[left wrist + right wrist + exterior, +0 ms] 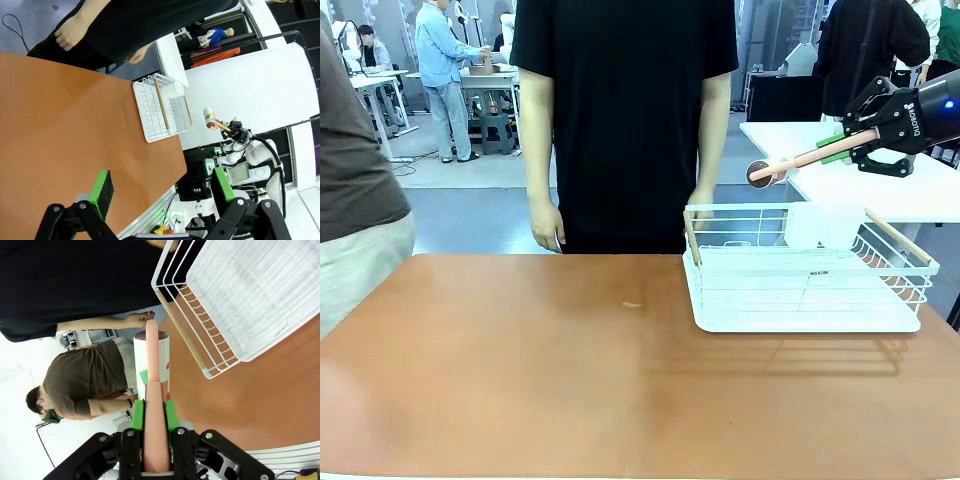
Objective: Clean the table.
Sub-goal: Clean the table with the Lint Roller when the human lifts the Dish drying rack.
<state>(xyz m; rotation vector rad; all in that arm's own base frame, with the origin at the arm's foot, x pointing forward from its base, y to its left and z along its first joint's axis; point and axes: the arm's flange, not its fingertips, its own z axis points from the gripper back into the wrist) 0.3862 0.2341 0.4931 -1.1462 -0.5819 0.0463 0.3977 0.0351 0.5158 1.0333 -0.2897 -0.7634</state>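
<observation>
Terracotta and matte, the desk (520, 380) spreads wide: rigid, heavy and flat, with nothing to take hold of, so it likely wants a tool run across it. The right gripper (858, 146) has its fingers clamped on a lint roller (800, 160) by the pink handle, beyond the white wire rack (790, 326). The left gripper (160, 192) hangs over the desk's edge, fingers apart. A small speck (632, 305) lies mid-desk.

Matt, smooth table (520, 380); white wire rack (790, 322)

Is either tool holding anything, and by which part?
The right tool is shut on a lint roller, gripping its pink handle. The left tool is open, holding nothing.
</observation>
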